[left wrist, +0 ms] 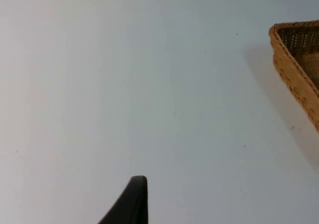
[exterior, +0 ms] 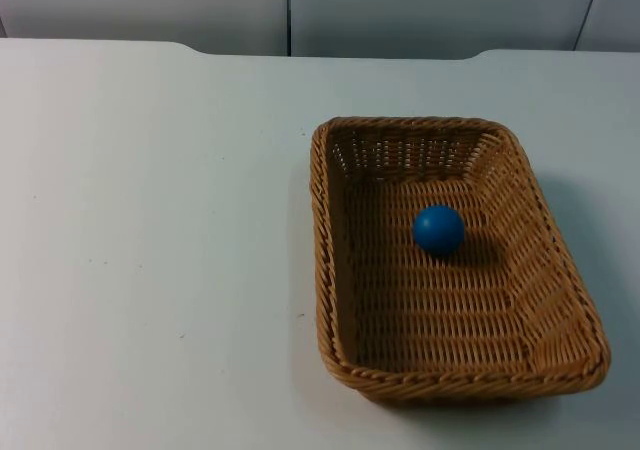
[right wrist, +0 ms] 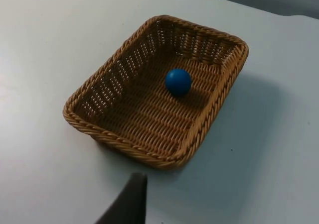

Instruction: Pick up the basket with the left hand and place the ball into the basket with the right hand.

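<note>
1. One basket (exterior: 540, 300): rectangular, woven of tan wicker, standing on the white table (exterior: 150, 250) at the right half of the top view. Its long axis runs from the near edge of the table toward the grey partition wall (exterior: 400, 10), one short end turned to the wall and the other to the near edge. Mouth upward, base flat on the table.
2. One ball (exterior: 438, 229): blue, round, lying on the basket's woven floor, nearer the far short end than the near one, a little to the right of the floor's middle line. It rests apart from all four walls.
3. Left gripper (left wrist: 130, 204): one black fingertip in the left wrist view, above bare table well to the left of the basket, whose corner rim (left wrist: 294, 59) appears beside it. It holds nothing; whether the fingers are spread or pressed together cannot be told.
4. Right gripper (right wrist: 128, 204): one black fingertip in the right wrist view, near a short end of the basket (right wrist: 99, 124) and apart from it, with the ball (right wrist: 178, 81) in sight inside. It holds nothing; the state of the fingers cannot be told.
</note>
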{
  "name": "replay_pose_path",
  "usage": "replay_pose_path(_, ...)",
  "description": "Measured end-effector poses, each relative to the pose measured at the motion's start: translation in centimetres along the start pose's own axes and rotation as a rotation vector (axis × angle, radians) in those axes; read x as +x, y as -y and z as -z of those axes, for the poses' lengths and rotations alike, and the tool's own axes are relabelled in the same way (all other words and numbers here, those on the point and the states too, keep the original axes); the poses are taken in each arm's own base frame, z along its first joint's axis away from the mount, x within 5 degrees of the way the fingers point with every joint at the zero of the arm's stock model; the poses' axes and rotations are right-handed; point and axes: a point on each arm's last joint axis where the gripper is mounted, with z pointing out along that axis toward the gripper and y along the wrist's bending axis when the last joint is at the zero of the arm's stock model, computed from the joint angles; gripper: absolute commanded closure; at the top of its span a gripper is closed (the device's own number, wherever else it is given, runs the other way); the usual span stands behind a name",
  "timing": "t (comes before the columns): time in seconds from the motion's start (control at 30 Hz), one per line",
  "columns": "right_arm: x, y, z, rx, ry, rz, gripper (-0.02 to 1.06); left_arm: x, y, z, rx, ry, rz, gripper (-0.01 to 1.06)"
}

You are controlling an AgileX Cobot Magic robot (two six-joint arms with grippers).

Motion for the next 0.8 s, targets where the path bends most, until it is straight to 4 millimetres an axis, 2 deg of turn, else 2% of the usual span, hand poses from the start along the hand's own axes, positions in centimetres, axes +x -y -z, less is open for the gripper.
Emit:
replay_pose_path(0.5,-0.02,-0.3,0.02,0.338,-0.029,-0.181,0.0,-0.02,0.01,-0.14,0.001,0.008,0.0,0.0)
replay_pose_path(0.8,-0.05,-0.32,0.02,0.366,-0.028,-0.195,0.0,-0.02,0.01,-0.14,0.001,0.008,0.0,0.0)
